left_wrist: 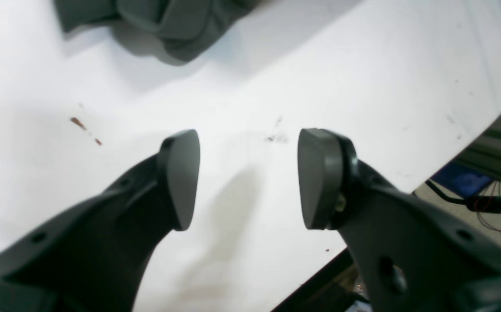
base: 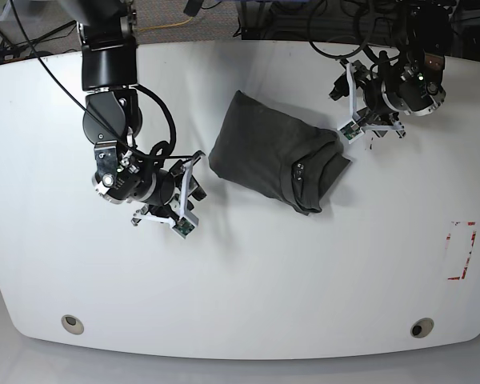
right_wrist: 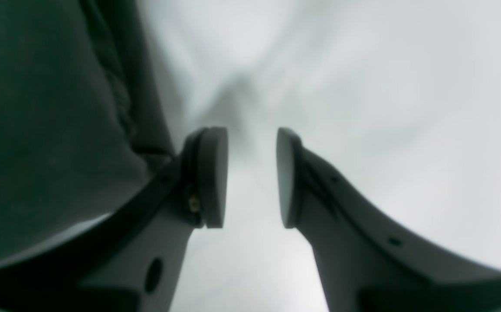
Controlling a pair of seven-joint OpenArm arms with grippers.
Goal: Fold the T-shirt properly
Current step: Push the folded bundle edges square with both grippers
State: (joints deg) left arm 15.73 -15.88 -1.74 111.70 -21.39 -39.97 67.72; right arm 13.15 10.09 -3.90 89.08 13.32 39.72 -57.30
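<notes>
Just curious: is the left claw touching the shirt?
Apart. The left wrist view shows the left gripper open over bare table, the T-shirt lying well beyond.

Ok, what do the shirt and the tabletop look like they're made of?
The T-shirt looks like soft matte knit, probably cotton: it bunches in rounded folds with no shine, and a stitched seam runs along its edge in the right wrist view. The table looks like hard smooth white laminate or painted board, faintly glossy; scuffs and small reddish marks sit on its surface.

One T-shirt (base: 272,156) lies on one white counter (base: 248,280). Two tools are there: left tool (base: 350,105), right tool (base: 189,196).
</notes>
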